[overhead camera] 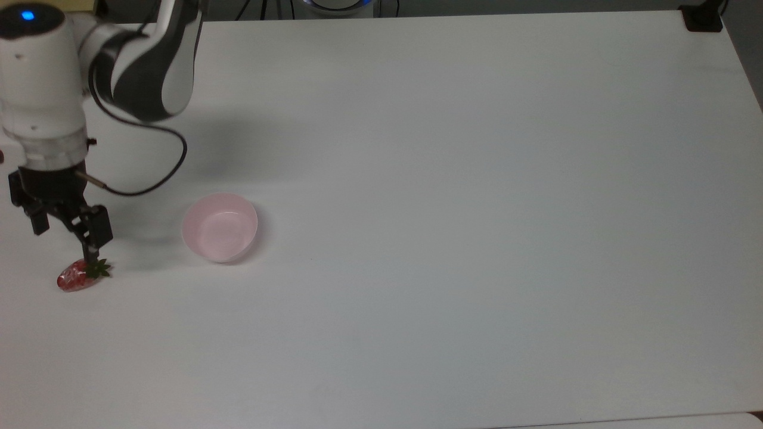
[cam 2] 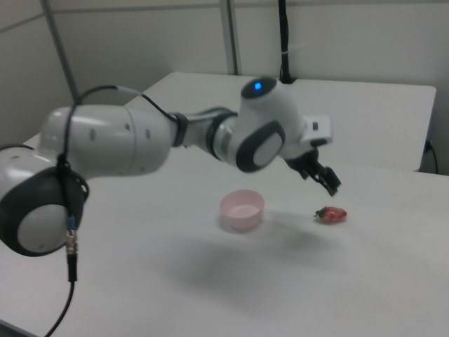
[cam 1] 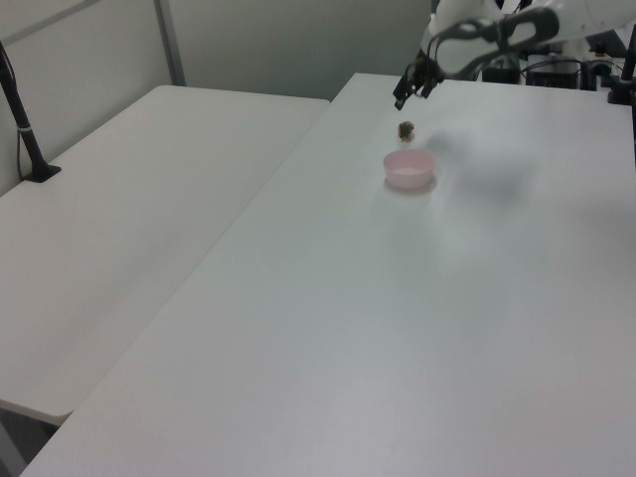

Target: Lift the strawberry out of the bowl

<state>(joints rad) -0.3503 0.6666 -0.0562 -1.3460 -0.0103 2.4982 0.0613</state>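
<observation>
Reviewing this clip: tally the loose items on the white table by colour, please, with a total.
Red: 1, the strawberry, lying on the table outside the bowl
Pale pink: 1, the bowl, nothing inside it
Total: 2

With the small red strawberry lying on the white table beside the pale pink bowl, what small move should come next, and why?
Probably lift the gripper straight up and clear. It is open above the small glossy red strawberry, which lies on the white table apart from the small round pale pink plastic bowl, so the fruit looks already taken out and let go.
</observation>
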